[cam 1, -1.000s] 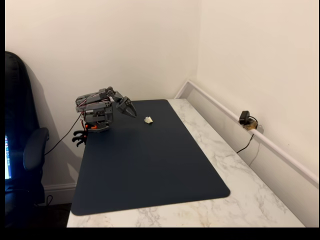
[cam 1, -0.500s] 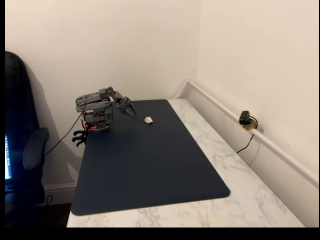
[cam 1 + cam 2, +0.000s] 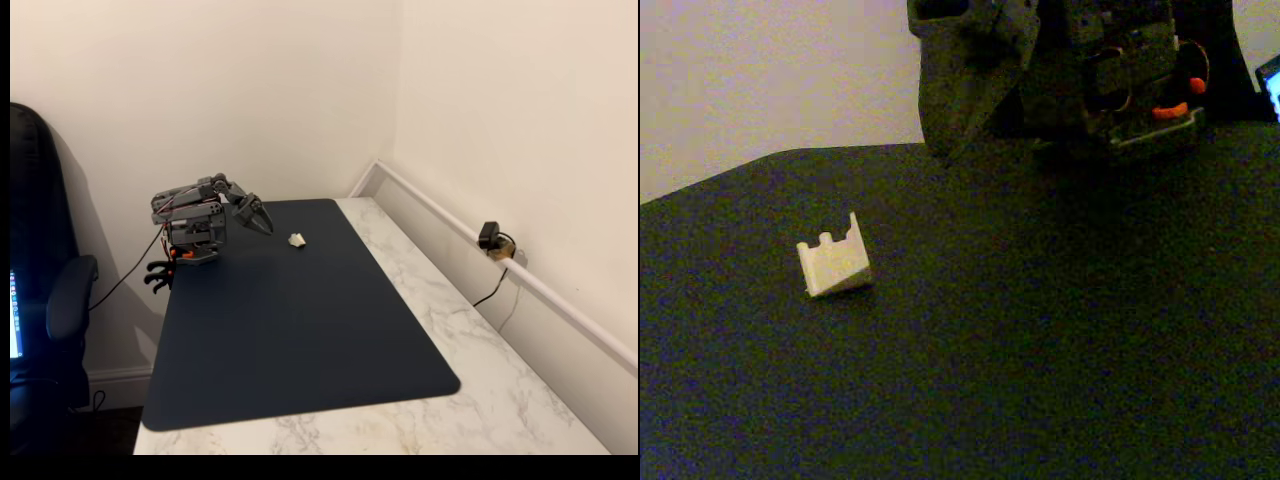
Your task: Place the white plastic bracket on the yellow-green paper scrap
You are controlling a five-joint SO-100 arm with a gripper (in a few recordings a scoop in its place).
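Note:
The white plastic bracket [image 3: 297, 240] lies on the dark mat near its far edge, a small blocky piece with notched ridges on top [image 3: 834, 262]. My gripper [image 3: 266, 227] hangs a short way to its left in a fixed view, on the folded grey arm. Its jaws are shut to a point with nothing between them. In the other fixed view the gripper [image 3: 952, 148] sits above and to the right of the bracket, apart from it. No yellow-green paper scrap is in view; a faint yellowish tint on the bracket's face is all I can make out.
A dark blue mat [image 3: 300, 330] covers most of the marble table [image 3: 480, 390]. The arm's base [image 3: 190, 245] stands at the mat's back left corner. An office chair [image 3: 45, 300] is at the left. A small black device with a cable [image 3: 492, 240] sits on the wall ledge.

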